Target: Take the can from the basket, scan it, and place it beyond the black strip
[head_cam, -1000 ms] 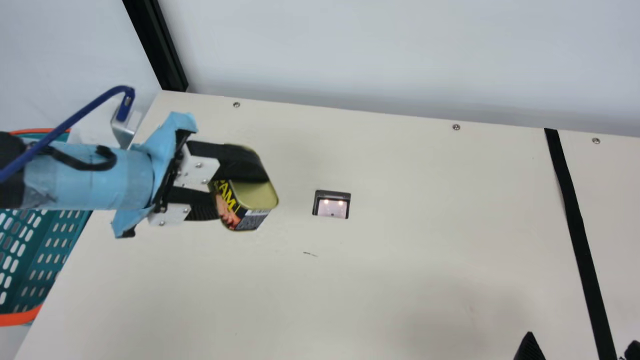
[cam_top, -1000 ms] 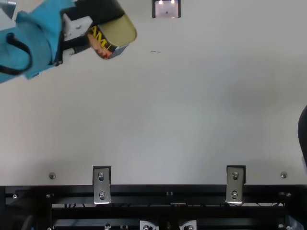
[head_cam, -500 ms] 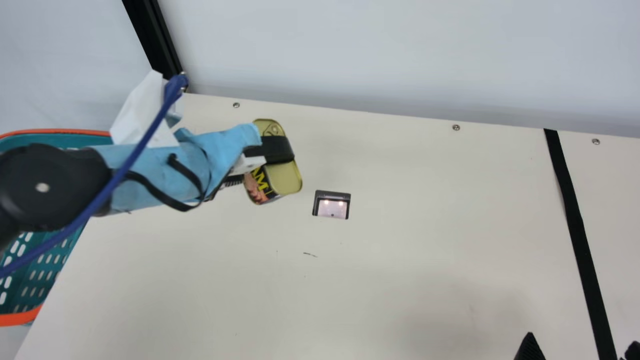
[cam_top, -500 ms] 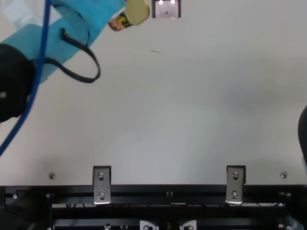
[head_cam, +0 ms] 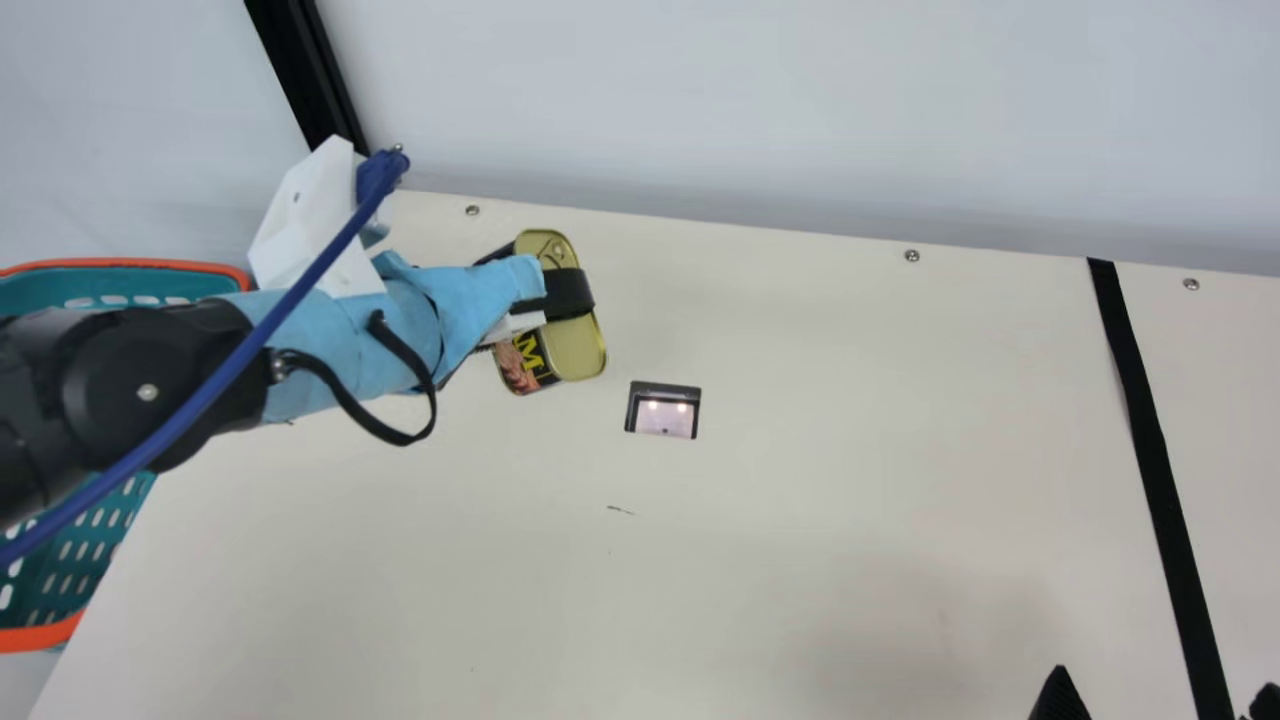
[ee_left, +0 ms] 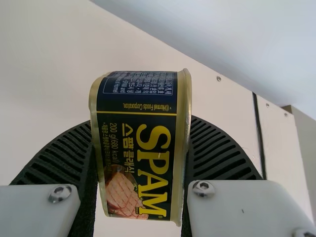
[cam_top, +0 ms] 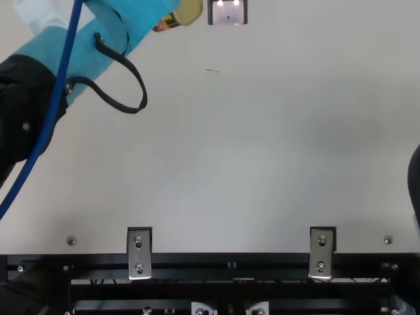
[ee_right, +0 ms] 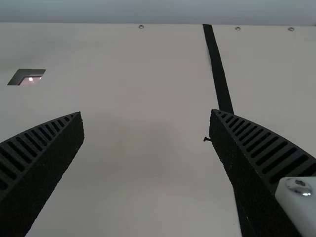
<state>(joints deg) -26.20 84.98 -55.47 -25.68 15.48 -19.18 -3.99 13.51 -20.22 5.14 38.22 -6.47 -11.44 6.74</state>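
My left gripper (head_cam: pixel 548 300) is shut on the can (head_cam: pixel 578 350) in the main view, to the left of the scanner (head_cam: pixel 663 412) and a little beyond it. In the left wrist view the can (ee_left: pixel 143 148) sits between the ribbed fingers of the left gripper (ee_left: pixel 140 153), its label towards the camera. My right gripper (head_cam: pixel 1160 700) is at the main view's bottom right corner, its fingertips on either side of the black strip (head_cam: pixel 1155 460). The right wrist view shows the right gripper (ee_right: pixel 147 113) open, nothing held.
The teal basket (head_cam: pixel 40 637) with an orange rim stands at the left beside the table (head_cam: pixel 850 480), partly behind my left arm. A wall runs along the table's far edge. A black post rises at the far left corner. Blue cable hangs along the left arm.
My left arm has swung away from the near side with the can, which has moved right and farther back and turned a little. The right gripper has kept still.
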